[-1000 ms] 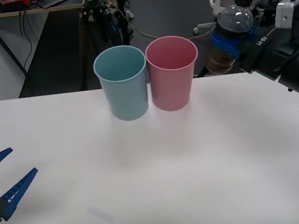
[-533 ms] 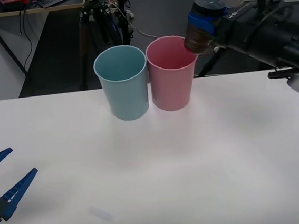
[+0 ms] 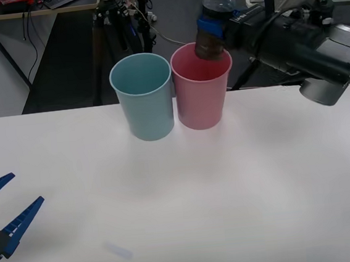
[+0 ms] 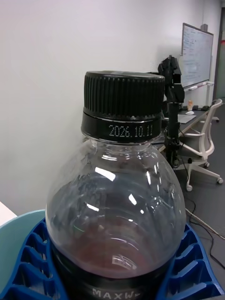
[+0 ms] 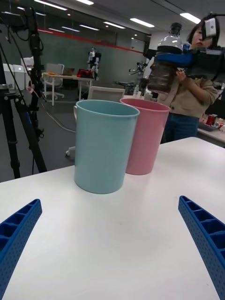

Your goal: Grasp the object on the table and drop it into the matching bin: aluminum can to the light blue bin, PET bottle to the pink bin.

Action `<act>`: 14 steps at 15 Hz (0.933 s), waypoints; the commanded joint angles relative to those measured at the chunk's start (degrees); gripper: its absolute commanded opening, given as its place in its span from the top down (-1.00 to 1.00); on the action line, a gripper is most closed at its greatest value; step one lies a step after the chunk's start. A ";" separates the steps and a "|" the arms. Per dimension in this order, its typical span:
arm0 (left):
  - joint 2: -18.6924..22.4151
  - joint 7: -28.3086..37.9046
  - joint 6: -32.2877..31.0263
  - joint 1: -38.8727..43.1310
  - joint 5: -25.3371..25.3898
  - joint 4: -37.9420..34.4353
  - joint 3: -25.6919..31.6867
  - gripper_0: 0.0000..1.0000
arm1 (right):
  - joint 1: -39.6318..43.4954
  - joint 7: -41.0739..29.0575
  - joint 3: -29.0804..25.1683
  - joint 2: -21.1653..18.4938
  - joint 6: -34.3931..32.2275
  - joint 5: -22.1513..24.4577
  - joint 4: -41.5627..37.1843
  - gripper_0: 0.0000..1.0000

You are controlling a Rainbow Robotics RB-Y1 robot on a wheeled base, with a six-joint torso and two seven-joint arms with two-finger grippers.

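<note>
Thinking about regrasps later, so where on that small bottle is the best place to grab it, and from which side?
Probably the waist of the PET bottle, from the side. It is upright, and the band between the clear shoulder and the ribbed brown half suits fingers. The right gripper holds it there above the pink bin; the left gripper waits open.

We see a dark floor (image 3: pixel 63 67) beyond, a wooden desk (image 3: pixel 27 14) far left, a tripod (image 3: pixel 106 26), and a whiteboard (image 4: pixel 197 58) by an office chair (image 4: pixel 206 140).

front looks down, left wrist low — both share pink bin (image 3: pixel 200 91) (image 5: pixel 143 136).
</note>
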 commanded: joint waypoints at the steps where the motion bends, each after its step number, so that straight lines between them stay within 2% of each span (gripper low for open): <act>1: 0.00 0.00 0.00 0.00 0.00 0.00 0.00 -1.00 | -1.69 0.17 0.34 3.11 -0.03 1.37 4.24 1.00; 4: 0.00 0.00 0.00 0.00 0.00 0.00 0.00 -1.00 | -2.74 0.17 0.34 5.31 0.06 2.60 7.31 1.00; 13: 0.00 0.00 0.00 0.00 0.00 0.00 0.00 -1.00 | -2.74 0.17 0.25 5.40 -0.03 3.48 7.58 1.00; 14: 0.00 0.00 0.00 0.00 0.00 0.00 0.00 -1.00 | -2.74 0.17 0.25 5.48 -0.03 3.48 7.58 0.94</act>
